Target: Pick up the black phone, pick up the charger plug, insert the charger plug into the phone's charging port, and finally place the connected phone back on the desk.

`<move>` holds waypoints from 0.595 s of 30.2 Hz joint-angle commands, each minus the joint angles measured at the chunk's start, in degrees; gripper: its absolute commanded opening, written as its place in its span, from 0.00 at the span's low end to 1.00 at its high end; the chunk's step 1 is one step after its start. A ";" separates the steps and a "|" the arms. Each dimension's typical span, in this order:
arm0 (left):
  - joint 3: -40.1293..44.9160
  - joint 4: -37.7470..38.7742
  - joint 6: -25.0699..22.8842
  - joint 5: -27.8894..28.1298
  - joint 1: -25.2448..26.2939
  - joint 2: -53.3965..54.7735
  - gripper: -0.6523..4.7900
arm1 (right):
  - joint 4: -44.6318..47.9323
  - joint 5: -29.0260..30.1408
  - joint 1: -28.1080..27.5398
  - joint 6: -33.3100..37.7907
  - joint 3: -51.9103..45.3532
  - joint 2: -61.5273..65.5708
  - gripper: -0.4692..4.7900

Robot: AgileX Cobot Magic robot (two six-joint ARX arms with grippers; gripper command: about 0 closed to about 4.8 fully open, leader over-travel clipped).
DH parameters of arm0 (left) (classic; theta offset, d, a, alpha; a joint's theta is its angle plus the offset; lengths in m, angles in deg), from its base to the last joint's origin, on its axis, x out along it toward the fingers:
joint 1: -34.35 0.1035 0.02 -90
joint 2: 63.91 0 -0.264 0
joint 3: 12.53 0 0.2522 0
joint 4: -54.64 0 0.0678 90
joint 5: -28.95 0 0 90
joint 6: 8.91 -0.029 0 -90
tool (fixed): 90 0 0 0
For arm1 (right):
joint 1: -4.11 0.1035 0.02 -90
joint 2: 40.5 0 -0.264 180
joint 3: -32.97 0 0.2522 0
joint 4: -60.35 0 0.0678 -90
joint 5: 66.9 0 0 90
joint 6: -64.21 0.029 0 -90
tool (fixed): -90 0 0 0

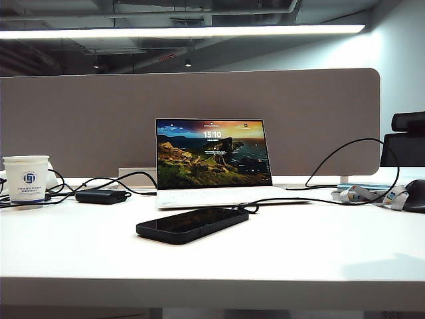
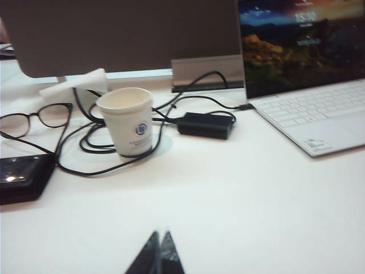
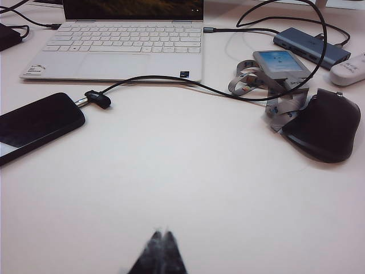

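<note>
The black phone [image 1: 192, 224] lies flat on the white desk [image 1: 299, 256] in front of the laptop. In the right wrist view the phone [image 3: 34, 125] has the charger plug [image 3: 94, 99] sitting at its short end, where the charging port is, and the thin black cable runs off toward the mouse. In that view my right gripper [image 3: 160, 231] is shut and empty, hovering over bare desk well short of the phone. My left gripper [image 2: 159, 233] is shut and empty too, above bare desk in front of the paper cup. Neither arm shows in the exterior view.
An open white laptop [image 1: 212, 163] stands behind the phone. On the left are a paper cup [image 2: 126, 121], a black power brick [image 2: 205, 124], looped cables, glasses [image 2: 34, 117] and a dark glossy object [image 2: 23, 177]. On the right are a black mouse [image 3: 325, 128], a badge with lanyard [image 3: 279, 63] and a hub [image 3: 311, 45].
</note>
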 commanded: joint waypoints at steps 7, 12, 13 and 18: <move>1.53 -4.74 0.00 0.02 2.97 0.00 0.11 | 0.48 -0.11 0.02 0.13 0.33 -0.04 0.09; 1.53 -6.27 0.02 0.20 3.32 0.00 0.11 | 0.44 -0.09 0.02 0.13 0.33 -0.04 0.09; 1.53 -6.64 0.02 0.26 3.28 0.00 0.12 | 0.44 -0.11 0.02 0.13 0.33 -0.04 0.09; 1.51 -6.78 0.04 0.15 3.32 0.00 0.17 | 0.44 -0.07 0.02 0.15 0.33 -0.04 0.09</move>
